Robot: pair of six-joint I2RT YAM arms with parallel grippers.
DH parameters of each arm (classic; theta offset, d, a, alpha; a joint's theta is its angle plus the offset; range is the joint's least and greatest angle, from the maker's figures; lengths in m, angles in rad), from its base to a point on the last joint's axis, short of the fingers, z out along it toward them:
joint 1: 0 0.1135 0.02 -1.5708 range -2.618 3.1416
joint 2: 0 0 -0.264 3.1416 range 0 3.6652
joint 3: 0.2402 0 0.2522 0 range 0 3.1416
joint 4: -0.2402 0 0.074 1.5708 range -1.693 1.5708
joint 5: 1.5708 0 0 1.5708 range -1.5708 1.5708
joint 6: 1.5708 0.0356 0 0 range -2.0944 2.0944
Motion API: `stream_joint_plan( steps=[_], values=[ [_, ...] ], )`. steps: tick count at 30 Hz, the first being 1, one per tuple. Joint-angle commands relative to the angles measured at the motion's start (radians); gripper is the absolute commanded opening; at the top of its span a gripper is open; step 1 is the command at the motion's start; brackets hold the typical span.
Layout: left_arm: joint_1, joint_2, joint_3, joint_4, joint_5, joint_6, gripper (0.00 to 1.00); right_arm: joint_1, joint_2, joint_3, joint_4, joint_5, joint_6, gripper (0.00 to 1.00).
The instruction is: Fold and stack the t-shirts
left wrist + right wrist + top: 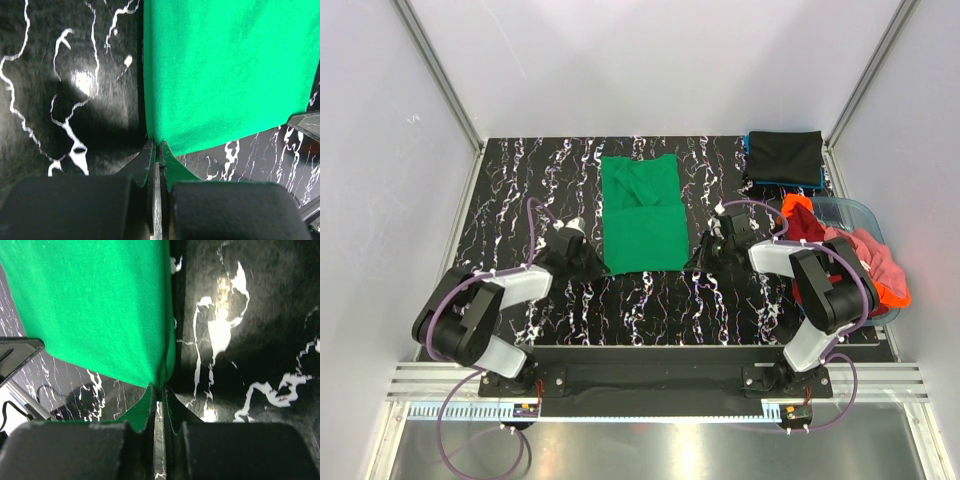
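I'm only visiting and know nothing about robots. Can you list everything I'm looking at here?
green t-shirt: one, bright green, partly folded, middle of the table
black t-shirt: one, black, folded, far right corner
blue cloth: one edge showing, blue, under the black t-shirt
tub: one, clear plastic, right side of the table
loose clothes: a heap, number unclear, red, orange and pink, in and over the tub
table: one, black with white veins
walls: white, around the table
left arm, right arm: two, black and grey, near edge
left hand: black, shut on the green t-shirt's near left corner
right hand: black, shut on its near right corner
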Motion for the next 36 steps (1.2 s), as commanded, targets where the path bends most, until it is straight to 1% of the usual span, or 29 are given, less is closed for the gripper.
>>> stream_joint_plan(
  steps=[1,4,6,9,10,12,13,14,15,16,17,18,19,20,21,22,23,24,26,27,31,36],
  values=[
    [-0.017,-0.071,-0.039,-0.058,-0.051,0.008,0.0,0.0,-0.053,-0.029,-0.027,0.024,-0.013,0.0],
    [-0.033,-0.14,-0.072,-0.081,-0.062,-0.014,0.0,0.002,-0.115,-0.067,-0.034,0.026,0.015,0.0],
    [-0.057,-0.177,-0.104,-0.094,-0.062,-0.04,0.0,0.002,-0.174,-0.11,-0.039,0.026,0.035,0.0],
    [-0.112,-0.274,-0.153,-0.132,-0.088,-0.08,0.0,0.002,-0.274,-0.175,-0.051,0.021,0.065,0.0],
    [-0.128,-0.332,-0.167,-0.166,-0.095,-0.09,0.0,0.002,-0.305,-0.19,-0.097,0.02,0.072,0.0],
    [-0.181,-0.396,-0.199,-0.207,-0.121,-0.13,0.0,0.003,-0.403,-0.236,-0.146,0.017,0.082,0.0],
    [-0.198,-0.463,-0.207,-0.232,-0.129,-0.144,0.0,0.003,-0.438,-0.251,-0.165,0.012,0.088,0.0],
    [-0.236,-0.499,-0.214,-0.283,-0.129,-0.178,0.0,0.005,-0.511,-0.264,-0.191,0.003,0.101,0.0],
    [-0.257,-0.537,-0.224,-0.311,-0.156,-0.195,0.0,0.006,-0.551,-0.282,-0.217,0.0,0.11,0.0],
    [-0.28,-0.614,-0.224,-0.378,-0.17,-0.215,0.0,0.014,-0.594,-0.287,-0.278,-0.003,0.128,0.0],
    [-0.34,-0.655,-0.221,-0.417,-0.19,-0.253,0.0,0.022,-0.68,-0.291,-0.315,-0.002,0.137,0.0],
    [-0.371,-0.695,-0.201,-0.457,-0.233,-0.271,0.0,0.026,-0.729,-0.296,-0.352,0.001,0.15,0.0],
    [-0.402,-0.763,-0.184,-0.55,-0.259,-0.29,0.0,0.031,-0.778,-0.295,-0.428,0.006,0.177,0.0],
    [-0.463,-0.794,-0.164,-0.592,-0.307,-0.326,0.0,0.043,-0.875,-0.284,-0.471,0.017,0.187,0.0],
    [-0.49,-0.839,-0.121,-0.63,-0.325,-0.34,0.0,0.046,-0.92,-0.272,-0.555,0.023,0.194,0.0],
    [-0.516,-0.855,-0.098,-0.69,-0.344,-0.362,0.0,0.049,-0.963,-0.259,-0.598,0.034,0.214,0.0],
    [-0.56,-0.864,-0.075,-0.715,-0.368,-0.371,0.0,0.051,-1.028,-0.221,-0.644,0.053,0.216,0.0],
    [-0.579,-0.866,-0.023,-0.739,-0.378,-0.376,0.0,0.052,-1.05,-0.198,-0.725,0.061,0.216,0.0],
    [-0.614,-0.857,0.029,-0.792,-0.391,-0.371,0.0,0.054,-1.075,-0.123,-0.796,0.086,0.211,0.0],
    [-0.619,-0.836,0.081,-0.804,-0.393,-0.368,0.0,0.052,-1.072,-0.097,-0.848,0.095,0.207,0.0],
    [-0.619,-0.773,0.187,-0.858,-0.428,-0.335,0.0,0.052,-1.017,0.012,-0.918,0.15,0.167,0.0],
    [-0.611,-0.704,0.286,-0.878,-0.497,-0.298,0.0,0.052,-0.885,0.149,-0.95,0.256,0.116,0.0]
  ],
)
